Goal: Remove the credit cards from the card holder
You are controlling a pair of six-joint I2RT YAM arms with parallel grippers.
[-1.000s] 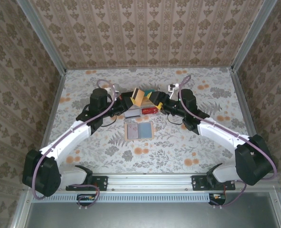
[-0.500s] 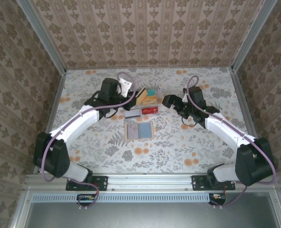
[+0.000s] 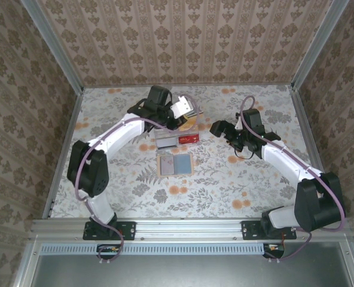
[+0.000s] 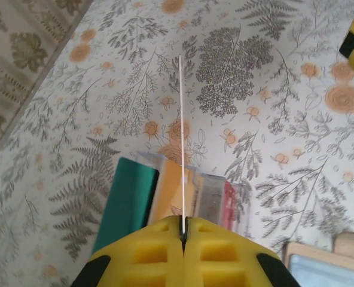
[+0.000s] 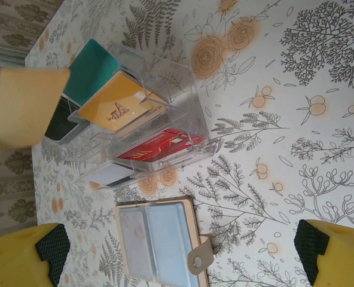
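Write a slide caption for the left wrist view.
Left gripper pinches a card, seen edge-on, over the clear tray of sorted cards.

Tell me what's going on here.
The left gripper is shut on a thin card, held edge-on above the clear tray, where a teal card, an orange card and a red card stand in slots. The card holder lies open on the table beside the tray. The right gripper is open and empty, off to the tray's right.

Tan card holder (image 5: 158,248), teal, orange, red credit cards (image 5: 120,109), floral table (image 5: 320,72)
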